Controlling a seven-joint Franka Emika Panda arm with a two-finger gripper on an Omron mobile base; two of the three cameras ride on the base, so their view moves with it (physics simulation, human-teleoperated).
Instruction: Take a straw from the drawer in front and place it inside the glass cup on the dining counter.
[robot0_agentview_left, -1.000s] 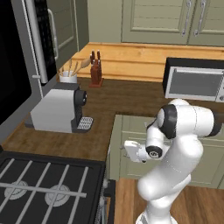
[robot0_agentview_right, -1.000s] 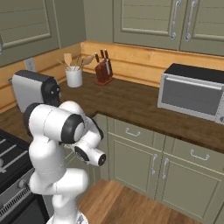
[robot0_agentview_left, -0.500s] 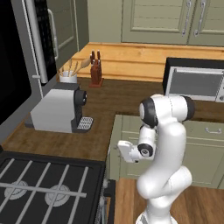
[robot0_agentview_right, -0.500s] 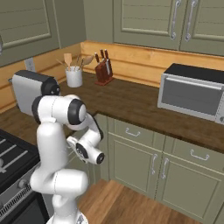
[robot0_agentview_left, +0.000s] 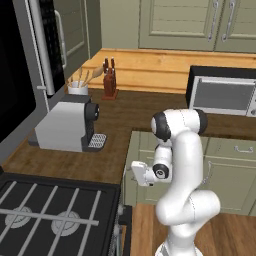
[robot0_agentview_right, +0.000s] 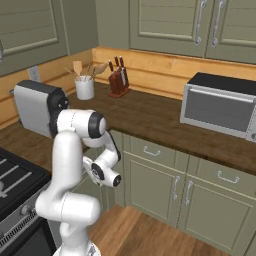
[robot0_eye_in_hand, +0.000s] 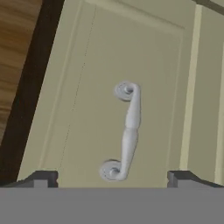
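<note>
On the tabletop (robot0_agentview_left: 125, 120) we count, left to right, one coffee machine (robot0_agentview_left: 67, 125), one utensil holder (robot0_agentview_left: 77, 89), one knife block (robot0_agentview_left: 109, 82) and one microwave (robot0_agentview_left: 224, 92). Our gripper (robot0_eye_in_hand: 112, 178), jaws spread wide and empty, faces the closed drawer (robot0_eye_in_hand: 105, 87) with its one handle (robot0_eye_in_hand: 124, 131).

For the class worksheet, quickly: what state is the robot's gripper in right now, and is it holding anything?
Gripper: open, jaws set wide apart, holding nothing; it faces a silver handle on a sage-green panel front.
</note>
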